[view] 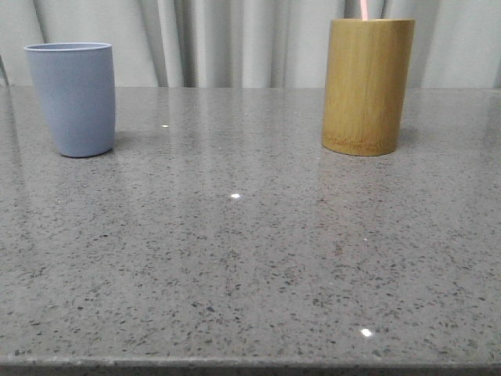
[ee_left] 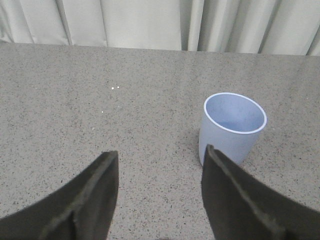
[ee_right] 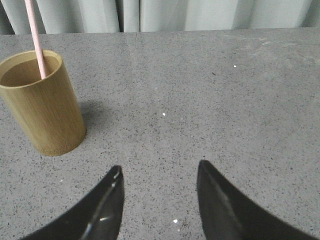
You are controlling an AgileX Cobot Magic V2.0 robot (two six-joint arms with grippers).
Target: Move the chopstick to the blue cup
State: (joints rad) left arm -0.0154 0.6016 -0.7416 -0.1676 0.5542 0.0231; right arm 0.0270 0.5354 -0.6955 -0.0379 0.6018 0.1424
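The blue cup (view: 73, 98) stands upright at the far left of the table; in the left wrist view the blue cup (ee_left: 233, 125) shows an empty inside. One pale pink chopstick (ee_right: 36, 37) leans in the tan bamboo holder (ee_right: 41, 104); in the front view only the chopstick's (view: 365, 9) short top shows above the holder (view: 366, 86) at the far right. My left gripper (ee_left: 160, 159) is open over bare table, the cup just beyond one finger. My right gripper (ee_right: 158, 169) is open over bare table, apart from the holder. Neither arm shows in the front view.
The grey speckled stone table (view: 235, 251) ends in a front edge near the bottom of the front view. Pale curtains (view: 227, 39) hang right behind the table's far edge.
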